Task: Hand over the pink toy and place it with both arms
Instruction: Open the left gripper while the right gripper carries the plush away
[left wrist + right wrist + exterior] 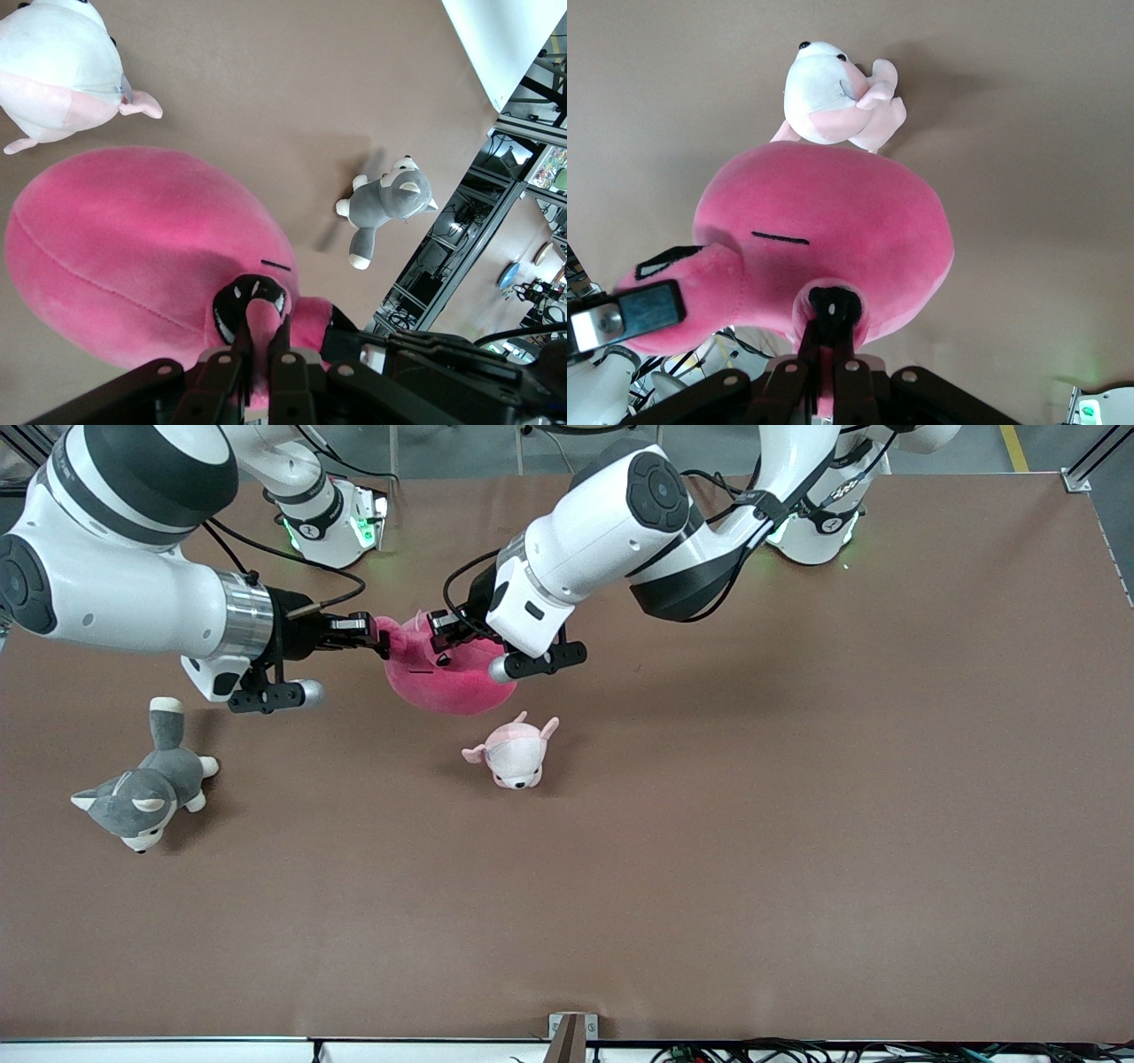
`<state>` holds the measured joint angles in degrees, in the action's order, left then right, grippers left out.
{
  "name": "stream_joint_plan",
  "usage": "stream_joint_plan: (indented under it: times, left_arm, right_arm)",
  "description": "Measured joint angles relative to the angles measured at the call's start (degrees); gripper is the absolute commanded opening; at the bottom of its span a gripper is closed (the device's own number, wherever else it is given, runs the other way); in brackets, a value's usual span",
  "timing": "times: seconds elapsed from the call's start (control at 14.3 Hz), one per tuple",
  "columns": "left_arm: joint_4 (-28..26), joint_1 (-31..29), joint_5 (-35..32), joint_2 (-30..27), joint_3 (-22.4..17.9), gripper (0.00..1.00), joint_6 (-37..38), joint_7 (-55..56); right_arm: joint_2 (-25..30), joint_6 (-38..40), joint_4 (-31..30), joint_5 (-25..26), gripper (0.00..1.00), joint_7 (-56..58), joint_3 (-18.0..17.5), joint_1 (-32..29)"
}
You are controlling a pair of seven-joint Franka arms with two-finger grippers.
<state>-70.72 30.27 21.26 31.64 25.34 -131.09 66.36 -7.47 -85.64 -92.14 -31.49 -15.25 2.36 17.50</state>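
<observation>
front view: the pink toy [447, 677] hangs in the air between the two hands, over the table [797, 824] toward the right arm's end and a little above the small pale pink plush [514, 755], which lies on the table nearer to the camera. the right gripper [379, 638] reaches in steeply downward from the right arm's end and pinches one edge of the toy; the left gripper [443, 638] comes down from the left arm's side and pinches the toy's top. the toy's long axis runs roughly along the line from one hand to the other, so both arms are equally at it; the handover seems to turn on the left gripper letting go while the right one carries on. a grey husky plush [146, 784] lies well apart, toward the right arm's end. no container is in view

left wrist view: the left gripper [259, 354] is closed on a small pink nub at the toy's [133, 257] black eye patch, the body hanging away from it. the pale plush [58, 75] and husky [390, 199] lie on the table below

right wrist view: the right gripper [828, 350] is clamped on a dark-patched nub of the toy [833, 230], with the left gripper's finger [629, 314] on a lobe just beside it
</observation>
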Motion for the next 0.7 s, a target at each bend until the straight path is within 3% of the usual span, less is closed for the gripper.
stream_joint_plan:
  times: [0.07,0.35,0.49,0.7]
  left_arm:
    - [0.1,-0.1,0.0,0.0,-0.1,1.00,-0.1,-0.3]
    - [0.4,-0.7,-1.4,0.0,-0.6,1.00,-0.2,-3.9]
    - [0.5,-2.0,-5.9,-0.1,-0.8,1.00,0.6,-4.0]
    - [0.6,-6.8,-12.2,-0.7,-1.0,1.00,7.6,-6.4]
  right_arm:
    - [0.0,0.1,0.0,0.0,0.00,0.0,0.0,0.0]
    - [0.0,0.5,0.0,0.0,0.00,0.0,0.1,0.0]
    - [0.0,0.5,0.0,0.1,0.00,0.2,0.4,0.0]
    - [-0.1,0.4,0.0,2.6,0.00,5.8,1.2,-2.1]
